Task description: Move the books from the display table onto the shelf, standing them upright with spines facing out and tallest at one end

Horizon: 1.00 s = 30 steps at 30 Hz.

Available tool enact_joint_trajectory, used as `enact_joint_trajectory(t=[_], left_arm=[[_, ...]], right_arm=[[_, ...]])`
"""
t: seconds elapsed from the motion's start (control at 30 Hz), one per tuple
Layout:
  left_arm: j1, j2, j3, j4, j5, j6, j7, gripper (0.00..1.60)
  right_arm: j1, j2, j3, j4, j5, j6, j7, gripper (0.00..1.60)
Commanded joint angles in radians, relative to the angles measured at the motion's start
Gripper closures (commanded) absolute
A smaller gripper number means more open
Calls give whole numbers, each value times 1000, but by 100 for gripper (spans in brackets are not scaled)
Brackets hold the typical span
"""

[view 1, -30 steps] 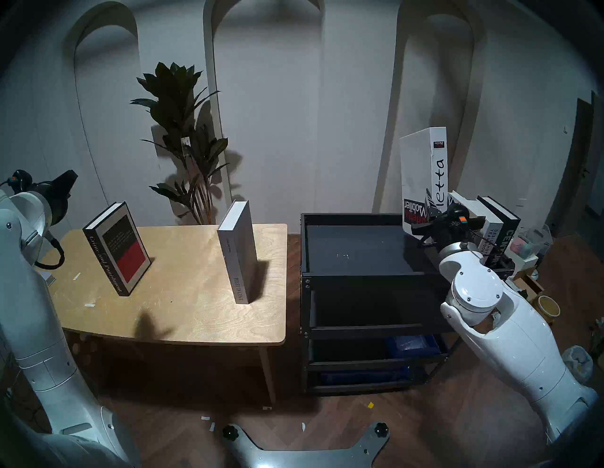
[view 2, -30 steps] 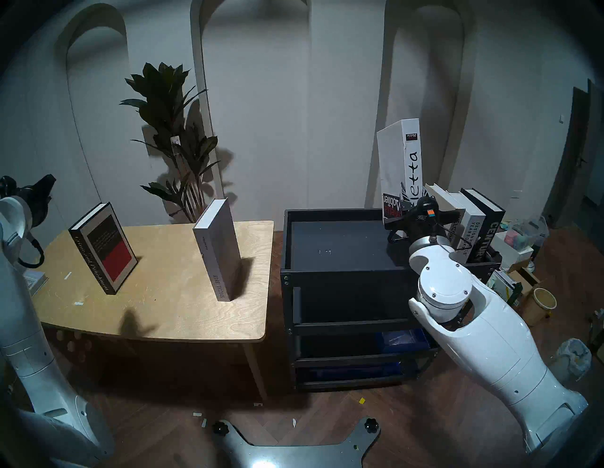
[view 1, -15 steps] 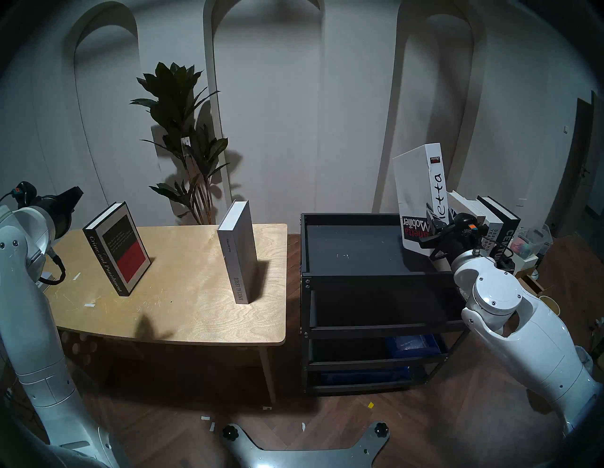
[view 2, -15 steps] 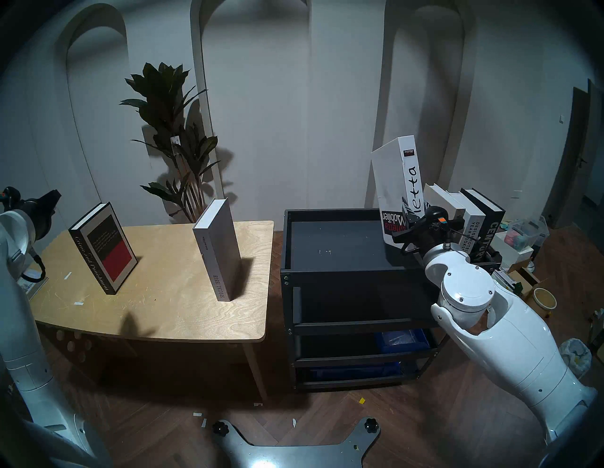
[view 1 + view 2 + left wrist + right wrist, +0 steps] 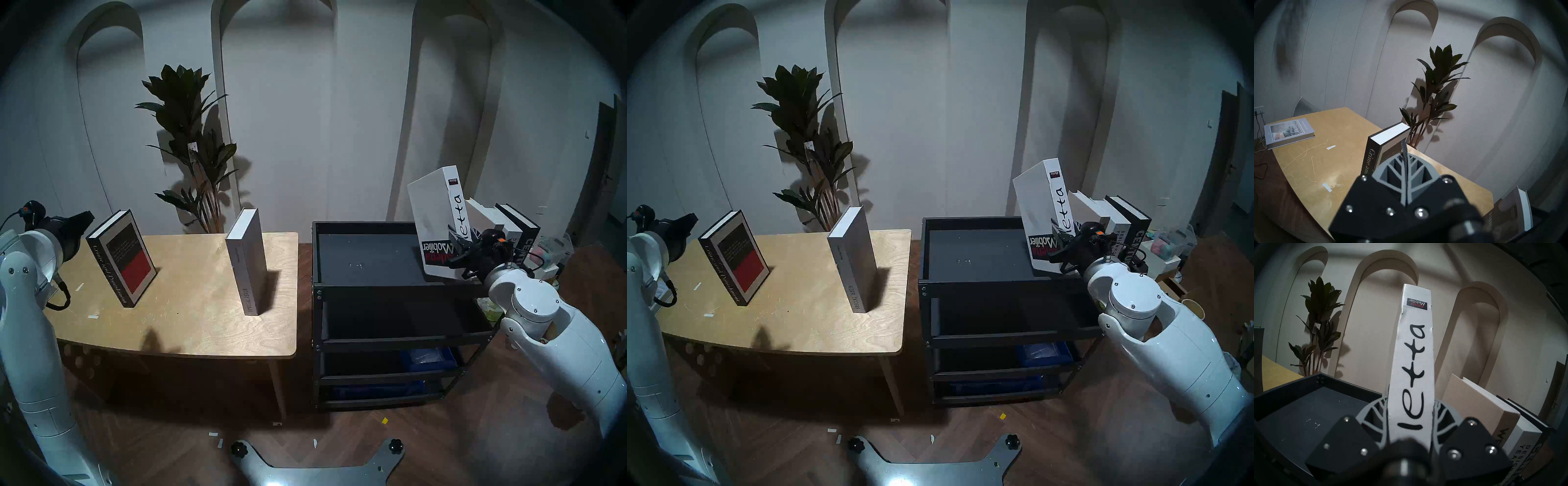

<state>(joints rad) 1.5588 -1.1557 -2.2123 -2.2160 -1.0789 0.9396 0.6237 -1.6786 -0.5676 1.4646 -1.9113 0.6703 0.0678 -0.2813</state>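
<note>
Your left claw (image 5: 79, 222) sits with its fingers pressed together on nothing, level with the upper half of the Crime and Punishment book (image 5: 121, 258), which stands just to its right on the tabletop (image 5: 190, 325), spine toward you and leaning slightly back. Further right on the same tabletop stands the Special Issue book (image 5: 247, 261), upright, well apart from either arm. Beyond it is the shelf (image 5: 369, 258), its rimmed top bare on the left and middle. At its right side your right claw (image 5: 1411, 414) is clamped on the lower spine of the white Arietta book (image 5: 437, 220), which stands long axis up but tilted, top leaning left. Its lower edge looks at or just above the tray; contact cannot be confirmed. Immediately right of it three books (image 5: 509, 230) already stand, spines out. The coming move, in my judgement, turns on this: Arietta must go rightward and be squared upright against that row.
</note>
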Motion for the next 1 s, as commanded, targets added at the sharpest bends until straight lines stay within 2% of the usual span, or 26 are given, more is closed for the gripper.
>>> enact_joint_trajectory(t=[0.0, 0.3, 0.5, 0.8, 0.87, 0.97], left_arm=[[68, 32, -3, -13, 48, -52, -82, 160], [143, 55, -24, 15, 126, -149, -200, 160], [189, 72, -42, 42, 183, -240, -294, 160], [232, 99, -65, 121, 268, -387, -454, 160], [243, 107, -78, 153, 294, -439, -510, 160], [251, 111, -88, 185, 316, -480, -560, 160]], right_arm=[[-14, 41, 41, 13, 57, -12, 82, 160], [-13, 50, 49, 22, 117, -17, 187, 160], [-13, 38, 55, 34, 146, -25, 218, 160], [-20, -35, 42, -8, 113, -88, 133, 160], [-19, -50, 32, -27, 93, -103, 106, 160], [-15, -65, 22, -38, 66, -115, 73, 160]])
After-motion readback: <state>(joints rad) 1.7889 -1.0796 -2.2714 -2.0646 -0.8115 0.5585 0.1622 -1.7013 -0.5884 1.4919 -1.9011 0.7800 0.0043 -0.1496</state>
